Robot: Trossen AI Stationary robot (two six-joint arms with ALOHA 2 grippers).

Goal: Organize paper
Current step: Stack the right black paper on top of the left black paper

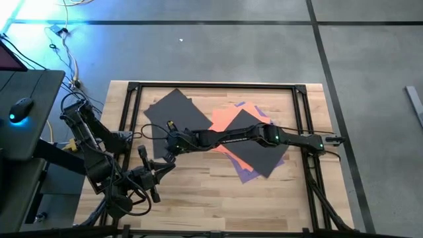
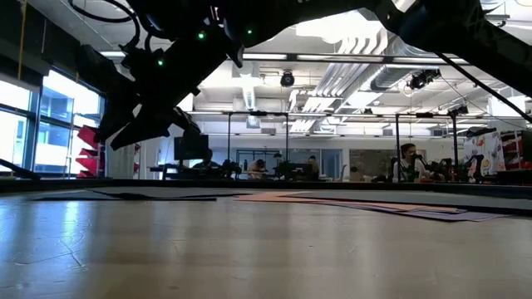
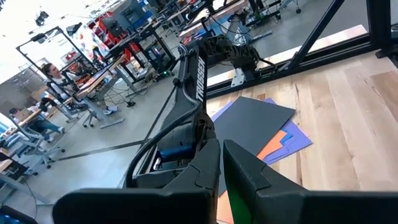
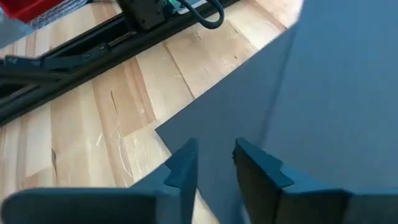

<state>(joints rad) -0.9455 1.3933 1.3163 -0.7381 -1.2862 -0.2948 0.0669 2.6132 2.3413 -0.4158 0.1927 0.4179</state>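
Paper lies in two lots on the desk [image 1: 218, 205]. Two overlapping dark grey sheets sit alone toward the far left, turned a little askew. The rest form a loose overlapping pile [image 1: 254, 149] to their right: orange [image 1: 228, 121] showing at the near-left side, purple [image 1: 246, 175] poking out at the edges, another dark sheet [image 1: 271, 155] on top.

My right hand [image 1: 168, 132] is stretched across the desk from the right side and hangs low over the two grey sheets, near their lower right edge. Through the wrist camera my fingers [image 4: 186, 165] stand slightly parted with only grey paper between and below them; I am gripping nothing. One corner of a sheet [image 4: 157, 129] lies just ahead of my fingertips, with bare wood beyond it.

So the sheets lie directly under me, their long edges running mostly from near to far, and the pile is back along my own arm. My left hand [image 1: 142, 155] waits at the near left, shut on nothing, close beside the same sheets. Of the two, I judge the right better placed to drag these sheets toward the pile.
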